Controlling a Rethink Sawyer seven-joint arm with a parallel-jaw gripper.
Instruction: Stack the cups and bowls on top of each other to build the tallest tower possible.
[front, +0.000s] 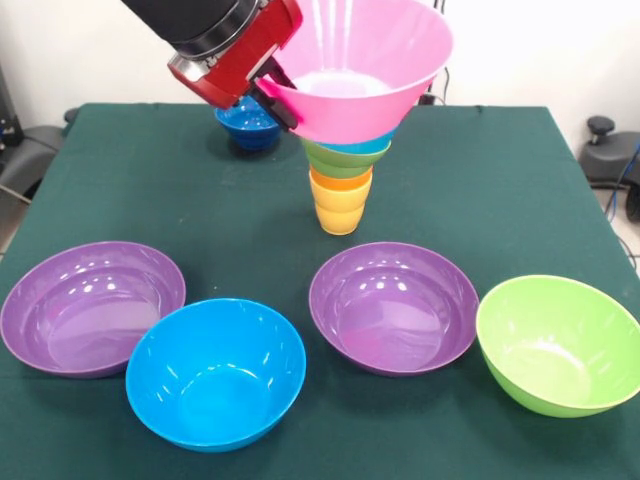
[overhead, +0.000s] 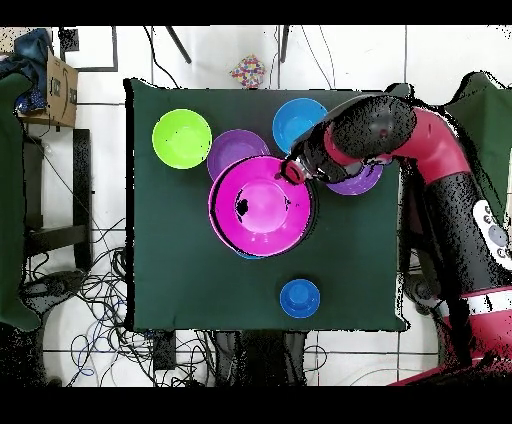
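**Operator:** Four large bowls lie loose on the table (front: 120, 180) as I read the front view: two purple ones (front: 92, 305) (front: 393, 305), the blue one (front: 216, 372) and the green one (front: 560, 343). The fifth large one, the pink bowl (front: 360, 75), is held tilted just above the tower (front: 342, 170).

**Supervisor:** So how far along are you?

**Operator:** Not quite halfway, I'd judge. Under the pink bowl I can see a light blue rim (front: 362, 146), the small green bowl (front: 338, 160), then the orange cup (front: 340, 184) and the yellow cup (front: 339, 215) at the base. Left to place: the pink bowl, those four large bowls and the small dark blue bowl (front: 247, 122).

**Supervisor:** And the gripper?

**Operator:** The gripper (front: 272, 95) is clamped on the pink bowl's rim at about nine o'clock in the front view, so the bowl is held and not yet let go. Overhead, the grip sits at roughly two o'clock on the pink bowl (overhead: 260, 205), which covers the tower completely.

**Supervisor:** The small dark blue one?

**Operator:** At the far side, at about ten o'clock from the tower, just behind the gripper.
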